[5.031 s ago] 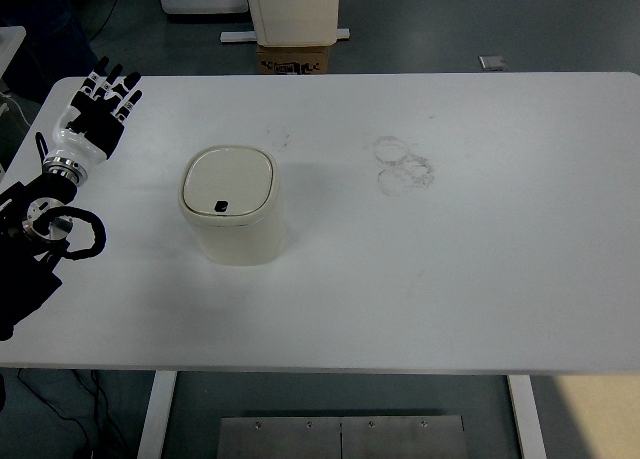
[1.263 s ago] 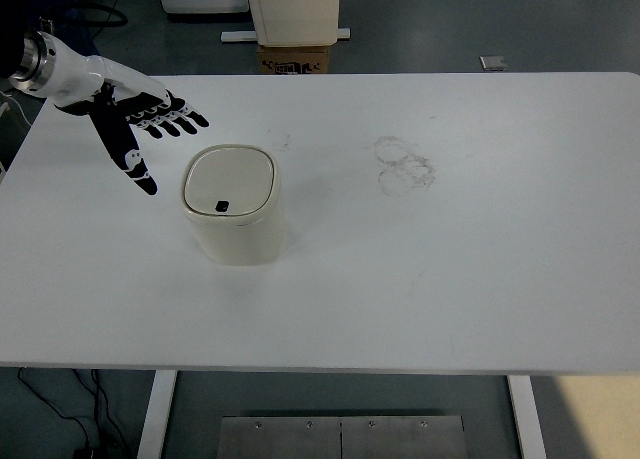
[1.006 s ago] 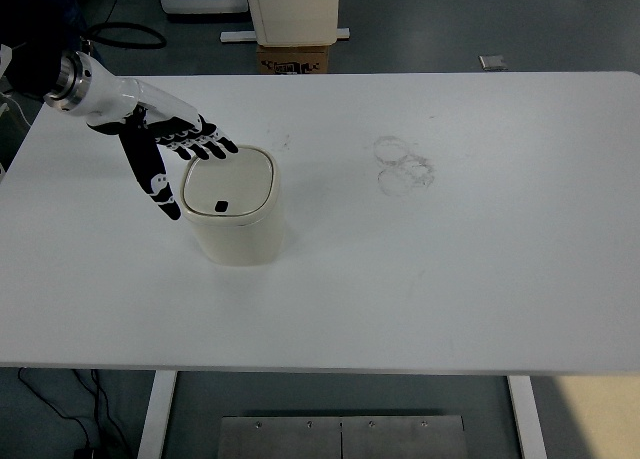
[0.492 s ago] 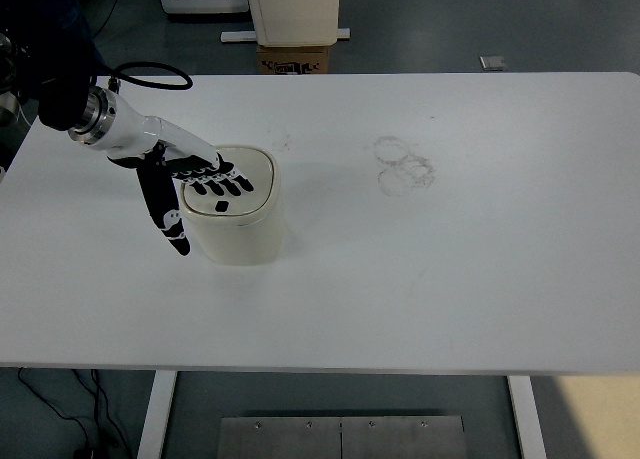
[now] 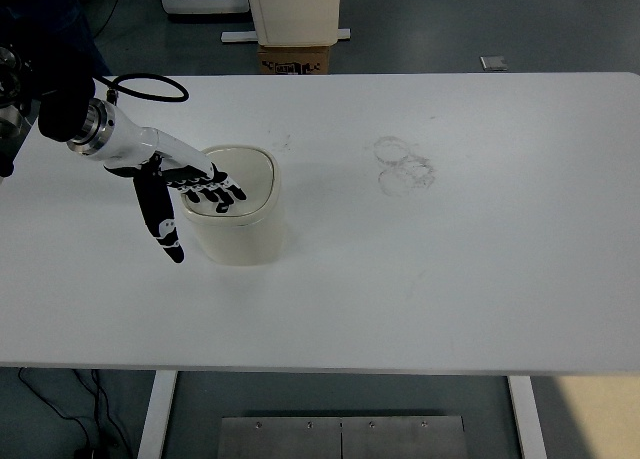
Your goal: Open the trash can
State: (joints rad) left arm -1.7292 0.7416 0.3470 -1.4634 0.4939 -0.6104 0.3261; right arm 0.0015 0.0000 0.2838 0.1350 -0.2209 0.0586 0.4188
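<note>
Left hand [image 5: 190,189], fingers spread flat, rests on trash can [image 5: 234,220] lid near counter's left edge; lid closed, pressing remains.

The trash can [image 5: 235,219] looked like smooth cream plastic with a faint sheen on its lid. The left hand [image 5: 185,189] had glossy white shells and matt black fingers [image 5: 222,192]. The table [image 5: 420,259] was matt white, lightly scuffed.

Trash can [image 5: 238,229] on tabletop [image 5: 450,279] at left; left hand [image 5: 185,189] over its lid, arm entering from left edge.
</note>
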